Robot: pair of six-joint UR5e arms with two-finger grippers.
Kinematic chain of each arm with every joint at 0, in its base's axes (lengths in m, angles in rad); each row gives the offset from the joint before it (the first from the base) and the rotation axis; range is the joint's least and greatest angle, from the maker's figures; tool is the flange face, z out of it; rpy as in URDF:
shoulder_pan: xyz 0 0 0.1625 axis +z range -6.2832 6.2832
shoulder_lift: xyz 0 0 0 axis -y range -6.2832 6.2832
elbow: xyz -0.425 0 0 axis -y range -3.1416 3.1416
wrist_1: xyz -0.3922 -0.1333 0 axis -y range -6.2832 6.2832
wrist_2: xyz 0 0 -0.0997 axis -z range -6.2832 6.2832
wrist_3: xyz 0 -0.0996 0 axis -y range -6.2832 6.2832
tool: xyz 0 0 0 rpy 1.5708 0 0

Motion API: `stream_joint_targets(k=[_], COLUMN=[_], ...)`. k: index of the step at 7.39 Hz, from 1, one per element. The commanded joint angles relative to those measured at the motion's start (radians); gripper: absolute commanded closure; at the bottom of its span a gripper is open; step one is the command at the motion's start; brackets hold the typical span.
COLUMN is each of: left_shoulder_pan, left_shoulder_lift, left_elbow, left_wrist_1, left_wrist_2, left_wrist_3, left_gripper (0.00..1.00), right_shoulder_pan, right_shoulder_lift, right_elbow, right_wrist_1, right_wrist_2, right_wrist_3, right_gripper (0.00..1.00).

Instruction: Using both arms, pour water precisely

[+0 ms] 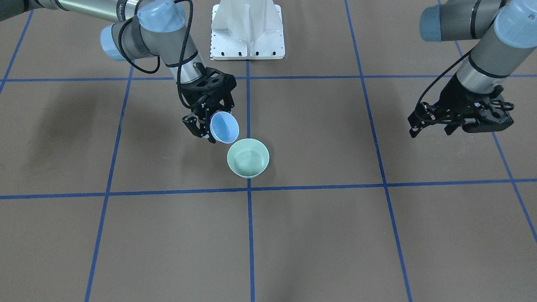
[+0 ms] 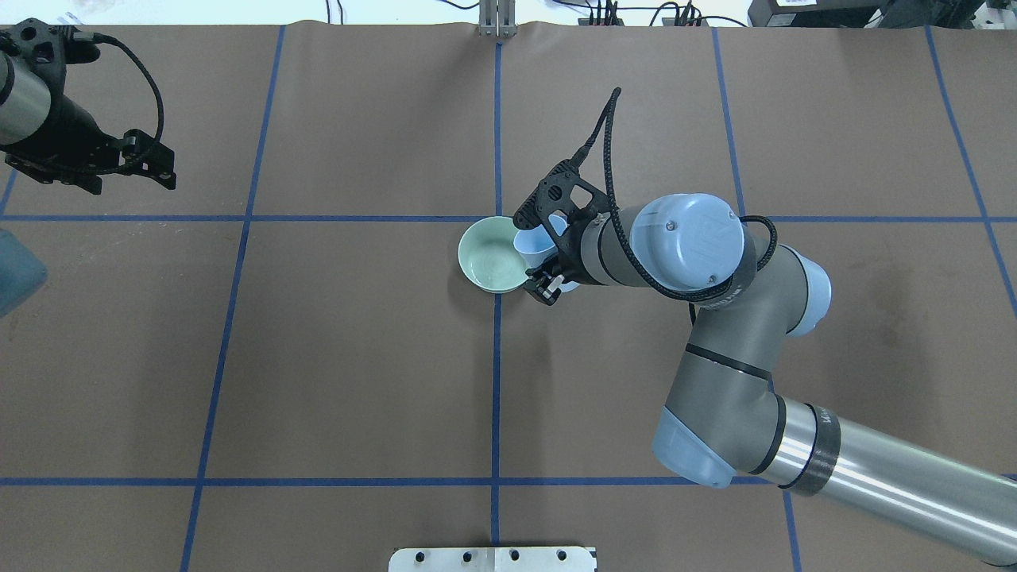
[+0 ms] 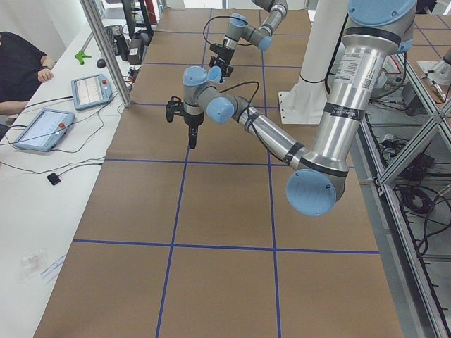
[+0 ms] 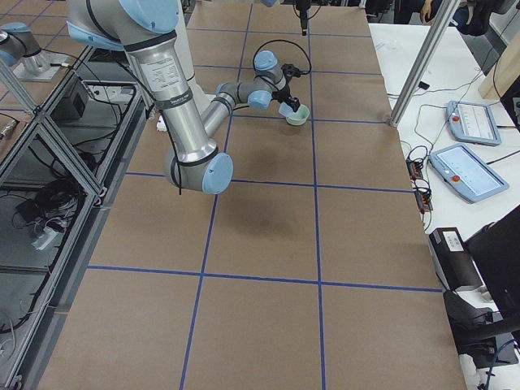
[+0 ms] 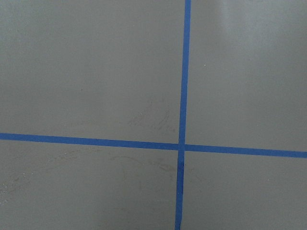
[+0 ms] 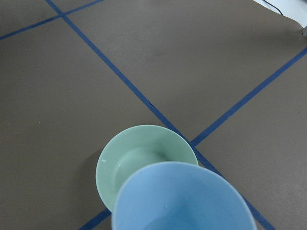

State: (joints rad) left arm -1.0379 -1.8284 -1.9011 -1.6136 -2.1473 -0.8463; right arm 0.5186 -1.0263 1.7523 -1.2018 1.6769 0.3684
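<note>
My right gripper [image 1: 212, 121] is shut on a light blue cup [image 1: 224, 127] and holds it tilted, mouth toward a pale green bowl [image 1: 248, 158] on the table. The cup's rim hangs just above the bowl's near edge. In the overhead view the cup [image 2: 534, 242] overlaps the bowl [image 2: 493, 256] on its right side. The right wrist view shows the cup [image 6: 182, 201] in front of the bowl [image 6: 139, 153]. I cannot tell whether water is flowing. My left gripper [image 1: 430, 131] is open and empty, above the table far to the side; it also shows in the overhead view [image 2: 131, 181].
The white bolted pedestal [image 1: 247, 29] stands at the robot's side of the table. Blue tape lines [image 5: 182, 146] divide the brown table into squares. In the exterior left view an operator [image 3: 21, 67] sits beside tablets [image 3: 91, 90] on a white side bench.
</note>
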Motion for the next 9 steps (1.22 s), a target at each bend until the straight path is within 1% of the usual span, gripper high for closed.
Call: stream_joint_targets(k=[1,2,3,4,5,6,8,9], left_shoulder_pan=[-0.004,-0.004,-0.004,-0.008,-0.008,-0.008,-0.008,-0.01], left_shoulder_lift=[0.001,0.001,0.001,0.001,0.001,0.001,0.003,0.003], left_elbow=[0.004,0.007,0.013,0.019,0.026,0.027,0.027,0.027], left_wrist_1=[0.0,-0.002,-0.003,-0.006,-0.008,-0.008,-0.009,-0.009], left_wrist_2=[-0.003,-0.003,-0.003,-0.003,-0.003,-0.003,-0.003,-0.003], left_wrist_3=[0.004,0.004,0.004,0.004,0.004,0.004,0.004,0.004], left_gripper=[0.0,0.0,0.0,0.0,0.0,0.0,0.0,0.0], right_shoulder_pan=[0.0,0.0,0.001,0.004,0.008,0.008,0.035,0.038], right_shoulder_lift=[0.02,0.038,0.067,0.101,0.12,0.133,0.213,0.227], right_elbow=[-0.003,-0.025,-0.058,-0.078,-0.082,-0.103,-0.178,-0.203], right_wrist_1=[-0.108,-0.125,-0.151,-0.213,-0.263,-0.295,-0.379,-0.389], right_wrist_2=[0.059,0.091,0.142,0.165,0.168,0.179,0.262,0.268], right_wrist_3=[-0.031,-0.034,-0.034,-0.063,-0.08,-0.092,-0.118,-0.12], right_gripper=[1.0,1.0,1.0,1.0,1.0,1.0,1.0,1.0])
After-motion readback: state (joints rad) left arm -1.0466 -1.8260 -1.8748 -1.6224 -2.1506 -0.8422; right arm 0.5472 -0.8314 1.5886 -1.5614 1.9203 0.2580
